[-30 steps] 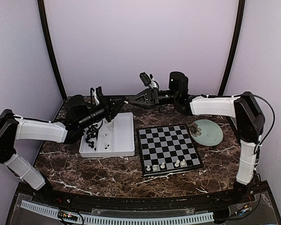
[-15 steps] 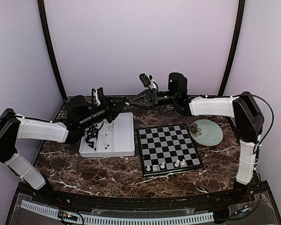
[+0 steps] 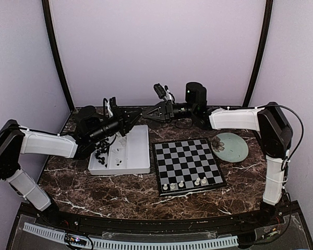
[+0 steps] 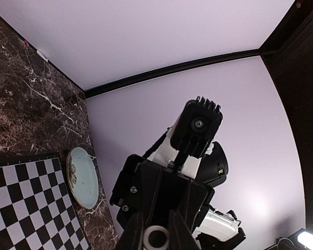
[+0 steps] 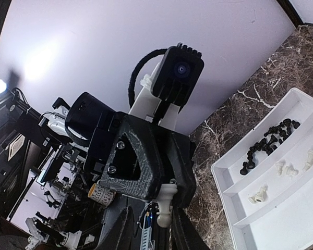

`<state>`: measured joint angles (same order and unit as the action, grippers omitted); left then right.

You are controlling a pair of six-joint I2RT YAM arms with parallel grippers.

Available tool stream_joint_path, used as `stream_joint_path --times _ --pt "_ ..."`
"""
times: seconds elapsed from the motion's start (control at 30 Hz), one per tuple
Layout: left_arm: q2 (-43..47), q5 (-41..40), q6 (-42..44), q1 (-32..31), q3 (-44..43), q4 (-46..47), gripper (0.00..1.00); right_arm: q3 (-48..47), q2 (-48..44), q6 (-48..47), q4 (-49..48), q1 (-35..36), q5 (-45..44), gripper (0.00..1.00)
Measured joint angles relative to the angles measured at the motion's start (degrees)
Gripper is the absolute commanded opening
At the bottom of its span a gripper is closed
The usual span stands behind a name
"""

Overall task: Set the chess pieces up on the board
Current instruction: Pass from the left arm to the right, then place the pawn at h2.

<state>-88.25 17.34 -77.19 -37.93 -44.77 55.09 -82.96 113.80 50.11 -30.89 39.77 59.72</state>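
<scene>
Above tabletop (image 3: 125, 195), left fingers (image 4: 133, 237) pinch white piece (image 5: 165, 203) between right fingers (image 5: 181, 232).

The board (image 3: 185, 156) is set on the table (image 3: 120, 195), right of its centre and toward the near edge. A short row of pieces (image 3: 181, 184) is stood along the board's near edge. The tray (image 3: 140, 156) is laid just left of the board and reaches further back. A heap of pieces (image 5: 266, 139) is kept in the tray's left compartment, and a few more (image 5: 286, 168) are scattered to the right of it. The plate (image 3: 230, 147) is placed just right of the board's far right corner. Above the tray's far right corner the left gripper (image 4: 155, 232) and right gripper (image 5: 151, 229) are met tip to tip, with one piece (image 5: 165, 204) between both pairs of fingers.
</scene>
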Motion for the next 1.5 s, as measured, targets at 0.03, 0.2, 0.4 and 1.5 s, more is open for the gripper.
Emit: stream_joint_path --times 0.03,0.2,0.4,1.5 --pt "-0.07 -0.02 -0.02 0.0 0.0 0.13 0.14 0.0 0.0 0.0 0.09 0.0 -0.13 0.2" --pt "-0.37 -0.04 -0.09 -0.13 -0.2 0.61 0.14 0.0 0.0 0.02 0.83 -0.02 -0.9 0.13" --pt "-0.5 -0.11 -0.13 -0.17 -0.2 0.79 0.14 0.0 0.0 -0.15 1.57 -0.2 -1.81 0.06" --pt "15.39 -3.3 25.88 8.09 -8.98 -43.54 0.46 4.74 -19.78 -82.88 78.2 -12.98 -36.94 0.04"
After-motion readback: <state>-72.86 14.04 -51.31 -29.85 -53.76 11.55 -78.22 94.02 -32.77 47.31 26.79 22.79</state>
